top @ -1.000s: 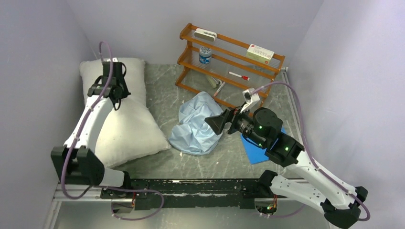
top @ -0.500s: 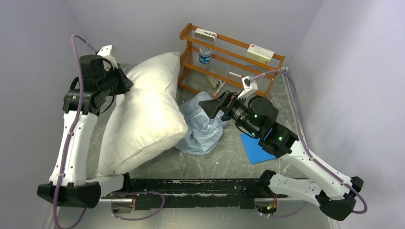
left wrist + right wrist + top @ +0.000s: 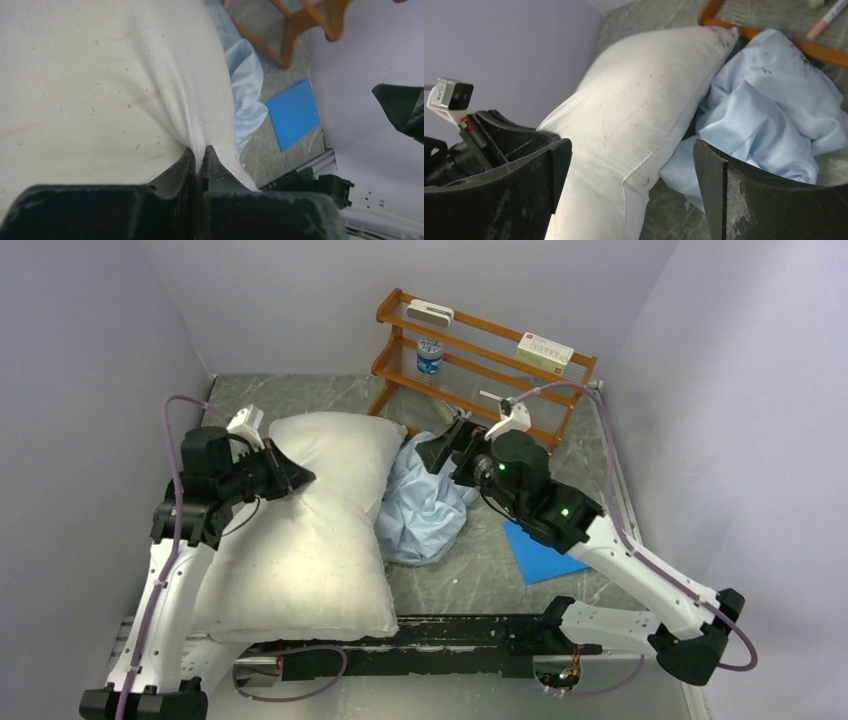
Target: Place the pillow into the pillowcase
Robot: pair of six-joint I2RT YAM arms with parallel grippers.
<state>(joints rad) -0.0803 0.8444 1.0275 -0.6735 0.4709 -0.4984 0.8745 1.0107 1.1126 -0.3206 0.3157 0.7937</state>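
A grey marbled table [image 3: 340,405] carries everything. A plump off-white pillow [image 3: 310,530] is held up by my left gripper over its left side, its right edge touching a crumpled pale-blue pillowcase [image 3: 425,515] at the middle. A flat blue sheet [image 3: 540,555] lies to the right of the pillowcase. A wooden rack [image 3: 480,365] stands at the far side, bearing a white box [image 3: 545,350] and a can [image 3: 430,355].
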